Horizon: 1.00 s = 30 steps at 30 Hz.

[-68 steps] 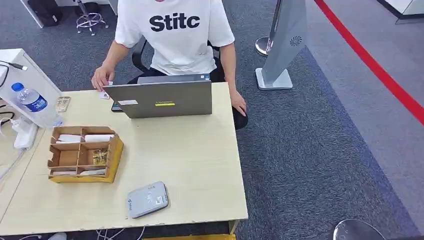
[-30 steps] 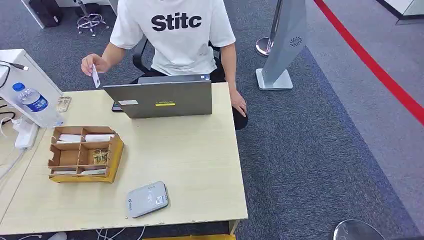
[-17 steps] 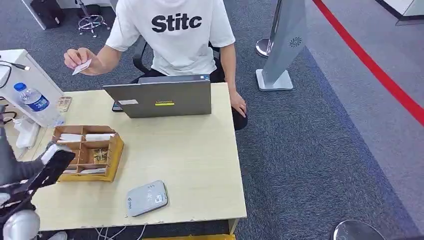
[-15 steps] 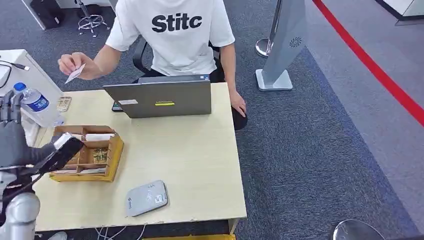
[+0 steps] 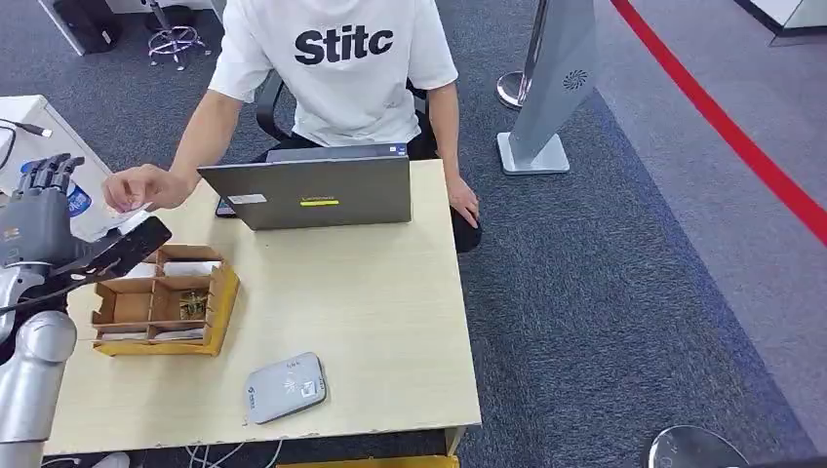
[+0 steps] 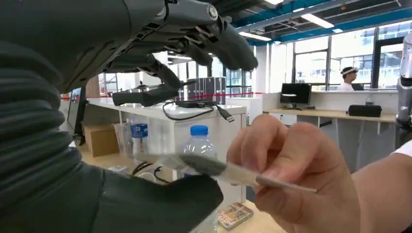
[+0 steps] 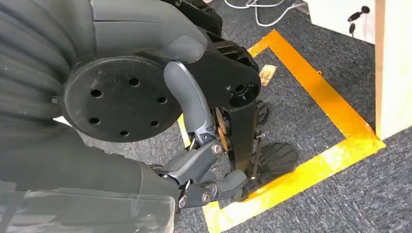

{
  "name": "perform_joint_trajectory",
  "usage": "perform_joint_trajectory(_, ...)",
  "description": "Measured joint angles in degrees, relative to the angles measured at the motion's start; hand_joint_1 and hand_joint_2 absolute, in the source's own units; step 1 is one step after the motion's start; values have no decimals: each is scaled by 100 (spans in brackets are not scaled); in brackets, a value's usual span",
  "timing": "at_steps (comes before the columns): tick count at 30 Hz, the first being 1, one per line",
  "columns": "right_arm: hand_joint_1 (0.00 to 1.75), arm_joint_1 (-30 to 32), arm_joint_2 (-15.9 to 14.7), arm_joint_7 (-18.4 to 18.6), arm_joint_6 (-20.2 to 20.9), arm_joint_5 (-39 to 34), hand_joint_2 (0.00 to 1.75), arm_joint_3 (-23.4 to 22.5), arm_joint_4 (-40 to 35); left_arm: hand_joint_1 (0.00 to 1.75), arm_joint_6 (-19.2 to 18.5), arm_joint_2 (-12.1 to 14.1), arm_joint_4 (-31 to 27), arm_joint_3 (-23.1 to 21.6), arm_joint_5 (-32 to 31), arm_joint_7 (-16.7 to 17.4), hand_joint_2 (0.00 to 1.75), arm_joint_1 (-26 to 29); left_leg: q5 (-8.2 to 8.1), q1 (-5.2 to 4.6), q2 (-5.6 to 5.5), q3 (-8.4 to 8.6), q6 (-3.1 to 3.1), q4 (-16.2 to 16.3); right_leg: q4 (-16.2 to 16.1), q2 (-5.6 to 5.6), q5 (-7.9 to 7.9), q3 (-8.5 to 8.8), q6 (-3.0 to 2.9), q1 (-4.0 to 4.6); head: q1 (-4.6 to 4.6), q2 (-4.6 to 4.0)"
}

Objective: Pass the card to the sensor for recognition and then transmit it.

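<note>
Above the desk's [image 5: 371, 322] far left corner, the left robot hand [image 5: 44, 219] waits with fingers spread and empty while a person's hand [image 6: 286, 170] offers the card [image 6: 214, 167]; closing on it looks next.

Grey sensor [image 5: 286, 387]; brown organiser [image 5: 164, 298]; white card [image 6: 218, 170].

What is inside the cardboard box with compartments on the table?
The cardboard box holds white rolled items in its far compartments, a small yellowish packet in a middle one, and flat white pieces along the near edge. One middle compartment looks empty. The left hand covers the box's far left corner.
</note>
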Motion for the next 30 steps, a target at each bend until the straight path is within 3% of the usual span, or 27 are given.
perform_joint_trajectory(13, 0, 3, -2, -11, 15, 2, 175, 46, 2, 175, 147, 83, 85, -118, 147, -2, 175, -41, 0, 2, 0, -3, 0, 0, 1, 0, 0, -1, 0, 1, 2, 0)
perform_joint_trajectory(17, 0, 3, -2, -59, 6, -26, 175, 46, 2, 175, 344, 61, -99, -114, 702, -267, 175, 124, 0, 1, 0, -6, 0, -1, 1, 0, 0, 0, 0, 0, 2, 2)
perform_joint_trajectory(19, 0, 7, -2, -131, -35, 5, 175, 46, 2, 175, 578, 31, -497, -114, 809, -504, 175, 472, -7, -1, 7, -5, -2, -1, 0, 10, 0, -1, 0, -1, 2, 0)
perform_joint_trajectory(24, 0, 27, 2, -822, -114, 321, 175, 186, 2, 175, 1253, -228, -1935, -116, 686, -970, 175, 1891, -27, -3, 26, -3, 6, 0, -3, 26, -15, -5, 9, -3, 2, 0)
perform_joint_trajectory(30, 0, 26, 4, -889, -114, 319, 175, 262, 2, 175, 1296, -339, -2689, -114, 651, -986, 175, 2487, -27, -2, 9, -3, 5, 0, -3, 10, -19, 0, 13, -2, -4, 2)
